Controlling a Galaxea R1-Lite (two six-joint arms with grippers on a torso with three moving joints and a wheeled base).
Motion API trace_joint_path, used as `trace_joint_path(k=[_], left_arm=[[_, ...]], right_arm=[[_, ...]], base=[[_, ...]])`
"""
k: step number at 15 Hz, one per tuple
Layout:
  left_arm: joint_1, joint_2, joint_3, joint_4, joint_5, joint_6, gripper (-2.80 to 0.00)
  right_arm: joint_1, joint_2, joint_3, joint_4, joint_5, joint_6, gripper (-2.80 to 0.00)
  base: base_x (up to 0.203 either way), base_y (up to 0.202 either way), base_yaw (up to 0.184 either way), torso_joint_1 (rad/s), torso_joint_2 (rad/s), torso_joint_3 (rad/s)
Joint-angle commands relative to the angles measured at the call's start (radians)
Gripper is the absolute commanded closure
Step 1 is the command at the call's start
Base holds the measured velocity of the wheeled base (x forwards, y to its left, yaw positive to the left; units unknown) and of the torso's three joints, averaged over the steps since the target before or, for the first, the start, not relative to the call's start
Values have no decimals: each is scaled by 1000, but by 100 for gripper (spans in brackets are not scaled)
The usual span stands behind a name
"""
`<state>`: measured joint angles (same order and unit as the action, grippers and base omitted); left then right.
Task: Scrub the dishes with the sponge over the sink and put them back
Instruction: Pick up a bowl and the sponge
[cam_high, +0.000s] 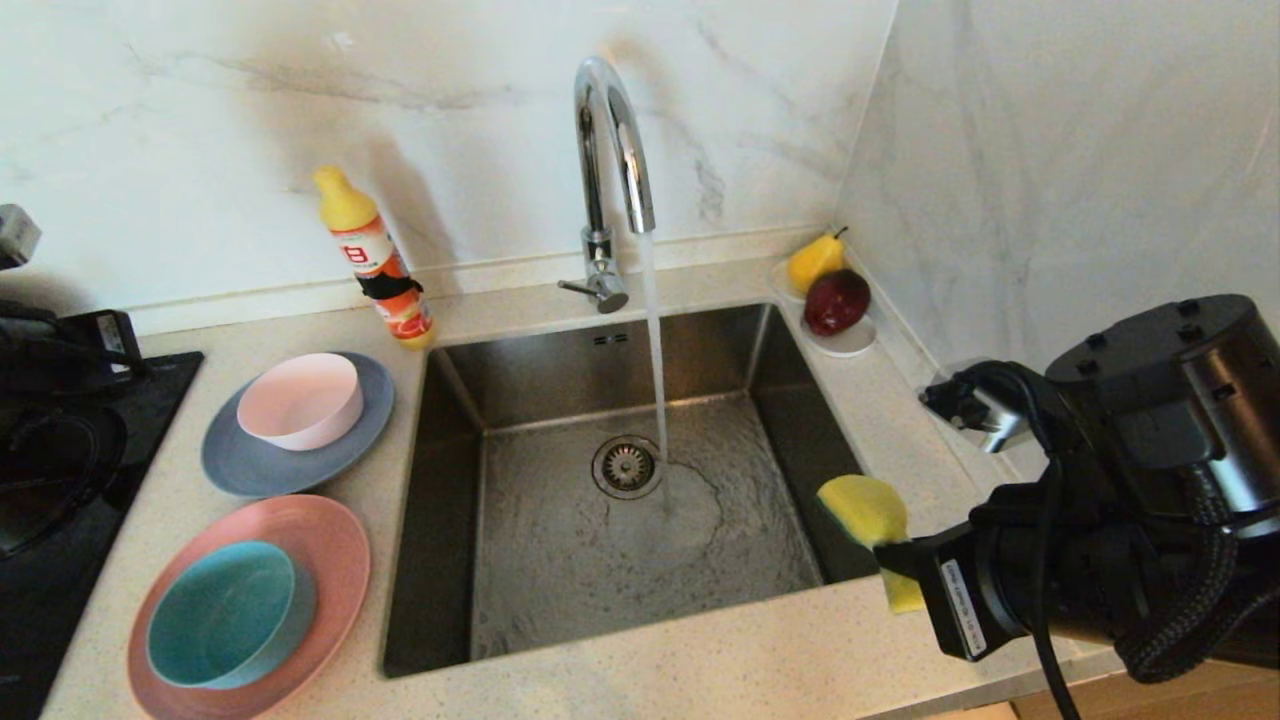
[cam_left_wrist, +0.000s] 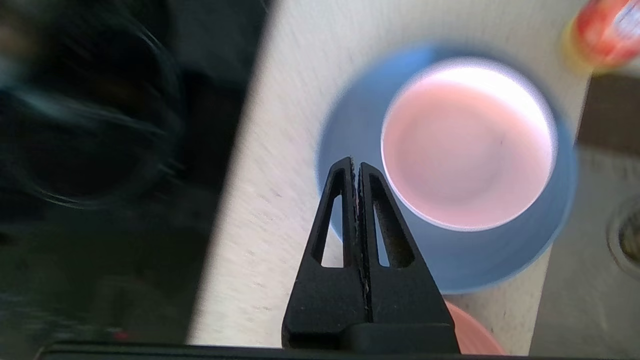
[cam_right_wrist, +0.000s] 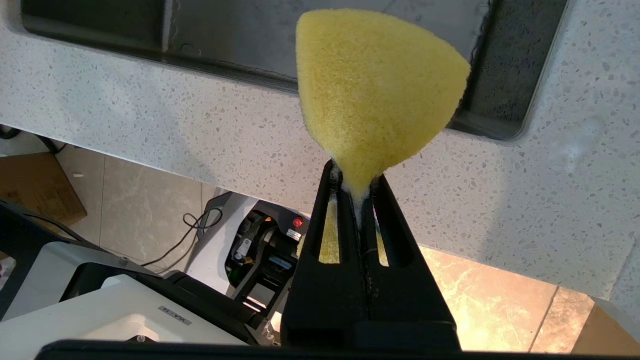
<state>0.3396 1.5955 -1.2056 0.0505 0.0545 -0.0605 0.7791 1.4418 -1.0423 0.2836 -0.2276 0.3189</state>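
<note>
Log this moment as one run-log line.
right gripper: shut on sponge, beside sink | left gripper: shut, left of pale pink bowl | tap: running

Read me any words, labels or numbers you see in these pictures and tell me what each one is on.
"白": a large red character on the white part of the label of the detergent bottle behind the sink; the smaller print below it is too small to read.
White sticker on the right end effector: print too small to read.
Small label on the white equipment below the counter: too blurred to read.
</note>
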Motion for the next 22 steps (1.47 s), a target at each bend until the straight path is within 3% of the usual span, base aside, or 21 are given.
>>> trace_joint_path(k=[1, 2, 3, 7, 22], left_arm=[[17, 112, -23, 27, -51, -30, 0], [18, 138, -50, 55, -67, -53, 0], [18, 162, -85, 94, -95, -78, -280], [17, 229, -213, 222, -163, -202, -280], [-65, 432, -352, 235, -156, -337, -280]], right_arm=[[-1, 3, 1, 0, -1, 2, 0], [-1, 3, 1, 0, -1, 3, 0], [-1, 3, 1, 0, -1, 3, 0], [-1, 2, 1, 2, -3, 2, 0], [-14, -5, -1, -1, -1, 2, 0]], base=[[0, 0, 0, 0, 0, 0], [0, 0, 0, 0, 0, 0], [0, 0, 0, 0, 0, 0], [0, 0, 0, 0, 0, 0], [0, 0, 0, 0, 0, 0]])
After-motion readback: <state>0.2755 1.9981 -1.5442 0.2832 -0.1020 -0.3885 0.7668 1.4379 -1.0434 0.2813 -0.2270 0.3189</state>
